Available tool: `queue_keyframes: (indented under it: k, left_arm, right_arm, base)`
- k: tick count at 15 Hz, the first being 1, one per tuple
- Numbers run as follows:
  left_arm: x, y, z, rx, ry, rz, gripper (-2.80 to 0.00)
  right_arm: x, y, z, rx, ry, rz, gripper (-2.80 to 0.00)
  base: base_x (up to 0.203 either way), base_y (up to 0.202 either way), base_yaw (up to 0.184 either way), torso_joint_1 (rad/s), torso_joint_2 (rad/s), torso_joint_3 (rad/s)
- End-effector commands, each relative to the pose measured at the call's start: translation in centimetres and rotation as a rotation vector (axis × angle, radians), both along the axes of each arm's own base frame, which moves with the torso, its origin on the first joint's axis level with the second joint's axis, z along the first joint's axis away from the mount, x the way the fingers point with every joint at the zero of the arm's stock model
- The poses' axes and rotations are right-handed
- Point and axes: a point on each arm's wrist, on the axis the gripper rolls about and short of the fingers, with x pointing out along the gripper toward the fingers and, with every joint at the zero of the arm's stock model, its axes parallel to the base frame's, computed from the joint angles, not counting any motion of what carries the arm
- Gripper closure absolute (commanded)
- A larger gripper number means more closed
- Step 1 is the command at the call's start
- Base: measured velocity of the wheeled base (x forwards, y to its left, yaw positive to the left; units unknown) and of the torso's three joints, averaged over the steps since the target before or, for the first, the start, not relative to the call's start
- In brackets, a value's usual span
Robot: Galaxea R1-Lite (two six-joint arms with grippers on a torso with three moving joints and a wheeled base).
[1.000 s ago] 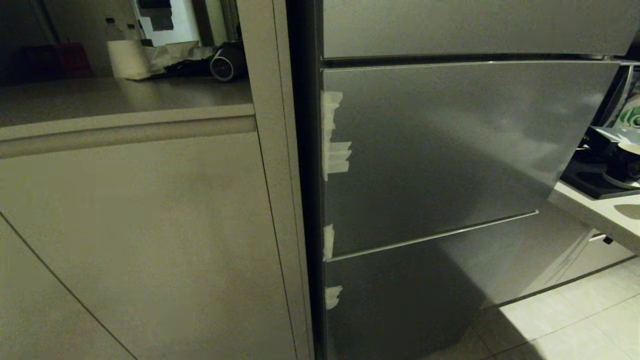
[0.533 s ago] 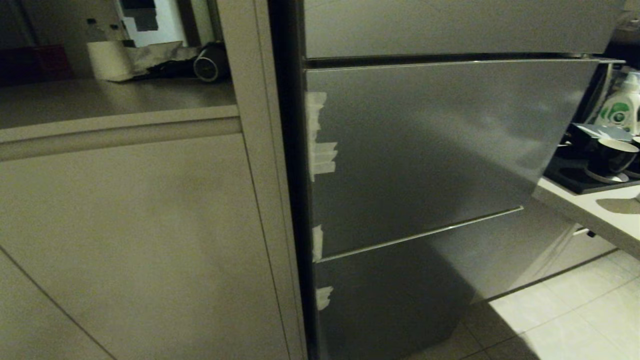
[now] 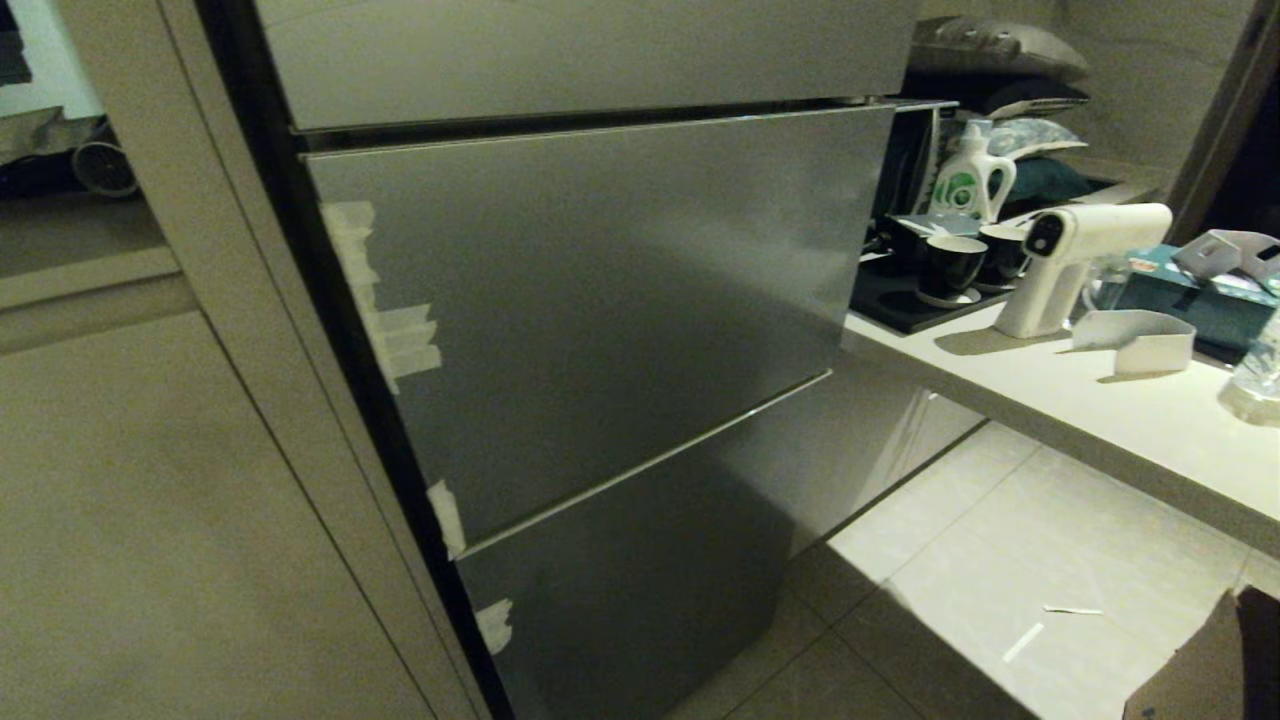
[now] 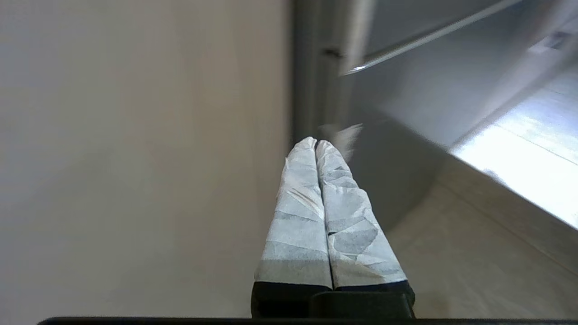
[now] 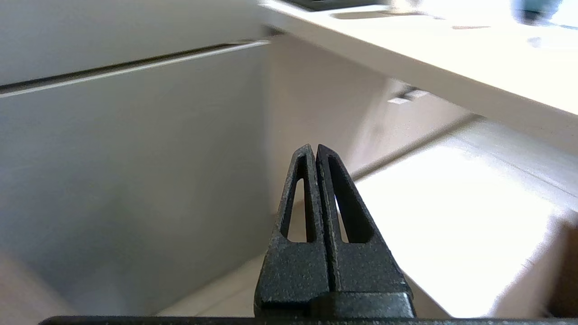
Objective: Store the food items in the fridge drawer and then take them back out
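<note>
brushed steel fridge panels [image 3: 600, 290], glossy floor tiles [image 3: 1000, 560]

Neither arm shows from the head camera. Seen from its own wrist, the left gripper [image 4: 315, 143], its fingers wrapped in pale tape, is pressed closed and empty. The bare black right gripper [image 5: 314, 148] is likewise closed, holding nothing.

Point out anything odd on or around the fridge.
Torn pale tape scraps cling to the left edge of the steel fridge panels, ragged and uneven. Two small white strips litter the floor.
</note>
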Motion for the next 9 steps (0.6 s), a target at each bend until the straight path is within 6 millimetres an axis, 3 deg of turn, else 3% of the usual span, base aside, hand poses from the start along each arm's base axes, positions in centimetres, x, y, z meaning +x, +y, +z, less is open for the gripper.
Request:
queue_keyframes:
  k: [1, 2, 5, 9]
  left_arm:
    - [0.0, 0.0, 0.0, 0.008, -0.001, -0.005, 0.00]
    - [-0.2, 0.0, 0.7, 0.012, -0.031, -0.011, 0.00]
    - [-0.3, -0.1, 5.2, -0.033, -0.080, -0.054, 0.00]
    - [4.2, -0.2, 11.0, -0.130, 0.036, -0.105, 0.00]
  right_arm:
    - [0.3, 0.0, -0.8, -0.004, 0.031, 0.000, 0.00]
    - [0.3, 0.0, -0.8, -0.005, 0.031, 0.000, 0.00]
    - [0.3, 0.0, -0.8, 0.000, 0.031, 0.000, 0.00]
    - [0.3, 0.0, -0.8, 0.001, 0.031, 0.000, 0.00]
  base:
    - [0.001, 0.005, -0.131, -0.001, 0.01, 0.006]
    - [-0.001, 0.007, -0.080, 0.004, 0.00, -0.002]
    - [0.000, 0.000, 0.000, 0.000, 0.00, 0.000]
    - [0.000, 0.000, 0.000, 0.000, 0.00, 0.000]
